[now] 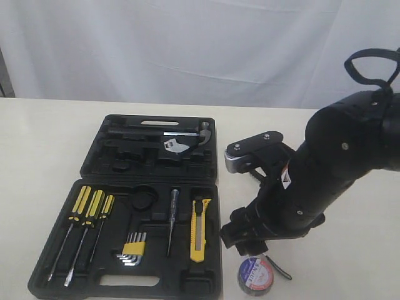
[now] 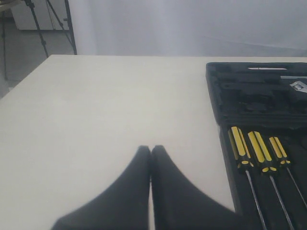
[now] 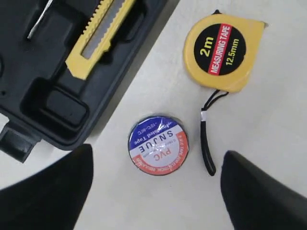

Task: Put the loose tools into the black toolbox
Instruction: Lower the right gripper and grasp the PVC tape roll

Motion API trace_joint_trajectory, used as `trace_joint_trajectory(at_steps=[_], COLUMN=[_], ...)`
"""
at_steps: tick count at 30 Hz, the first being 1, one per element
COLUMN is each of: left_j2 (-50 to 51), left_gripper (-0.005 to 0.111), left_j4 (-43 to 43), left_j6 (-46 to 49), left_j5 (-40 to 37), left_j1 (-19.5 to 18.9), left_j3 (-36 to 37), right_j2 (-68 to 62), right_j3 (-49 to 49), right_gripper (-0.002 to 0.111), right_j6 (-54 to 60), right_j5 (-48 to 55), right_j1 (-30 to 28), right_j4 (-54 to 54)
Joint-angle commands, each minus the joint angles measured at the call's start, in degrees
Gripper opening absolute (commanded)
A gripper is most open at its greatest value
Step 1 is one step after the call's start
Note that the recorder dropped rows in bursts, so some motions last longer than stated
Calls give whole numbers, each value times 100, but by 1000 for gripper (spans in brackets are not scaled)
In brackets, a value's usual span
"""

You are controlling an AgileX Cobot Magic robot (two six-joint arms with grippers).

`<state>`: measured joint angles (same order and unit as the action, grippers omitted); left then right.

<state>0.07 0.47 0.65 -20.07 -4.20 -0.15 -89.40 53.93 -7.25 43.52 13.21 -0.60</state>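
Observation:
The black toolbox lies open on the table, and the yellow-black utility knife rests in a recess of its near half. The dark tape roll with the white-blue-red label lies flat on the table beside the case. My right gripper hovers open over the roll with a finger on each side, touching nothing. The yellow tape measure sits just beyond the roll with its black strap trailing. The pliers are out of view. My left gripper is shut on nothing, over bare table left of the case.
Three yellow-black screwdrivers, bundled hex keys and a thin tester screwdriver sit in the near half. A hammer and wrench lie in the far half. The right arm hides the table behind it.

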Motion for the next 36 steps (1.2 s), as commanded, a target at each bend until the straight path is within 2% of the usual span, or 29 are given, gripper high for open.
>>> trace_joint_trajectory(at_steps=[1, 36], left_j2=[-7, -7], left_gripper=[0, 0], left_j4=[-47, -47], left_j6=[-24, -24], left_j5=[45, 45], left_j1=[27, 27], left_j3=[15, 15], right_j2=[-215, -1607], right_j3=[-8, -8], right_gripper=[70, 70], right_j6=[72, 82], right_j5=[-84, -542], right_j1=[-37, -25], right_j4=[-21, -276])
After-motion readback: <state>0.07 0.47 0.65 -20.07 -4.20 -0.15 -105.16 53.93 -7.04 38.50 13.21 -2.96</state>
